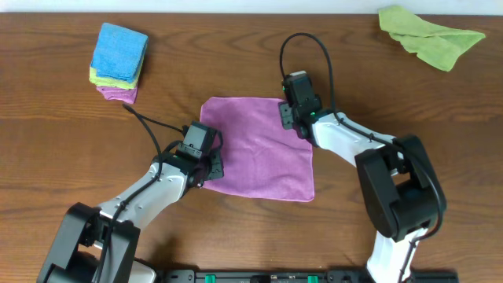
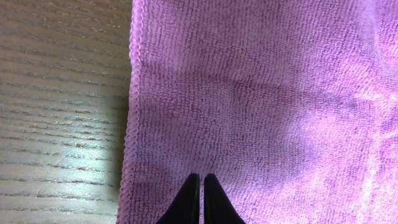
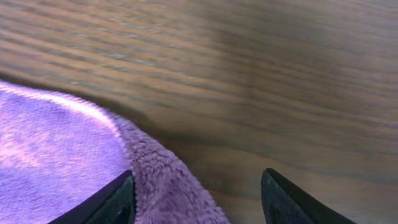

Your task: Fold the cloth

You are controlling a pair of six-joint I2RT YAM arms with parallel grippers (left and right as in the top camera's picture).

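The lilac cloth (image 1: pixel 259 149) lies flat and spread out in the middle of the wooden table. My left gripper (image 1: pixel 212 165) is over its left edge near the front corner. In the left wrist view its fingers (image 2: pixel 201 179) are shut, tips together just above the cloth (image 2: pixel 261 93), a little inside the hem. My right gripper (image 1: pixel 289 116) is at the cloth's far right corner. In the right wrist view it (image 3: pixel 198 186) is open, and the fluffy corner of the cloth (image 3: pixel 161 180) lies between the fingers, nearer the left one. No white tag shows.
A folded stack of blue, green and purple cloths (image 1: pixel 118 63) sits at the far left. A crumpled lime-green cloth (image 1: pixel 431 35) lies at the far right corner. Bare wood table (image 1: pixel 409 102) surrounds the cloth.
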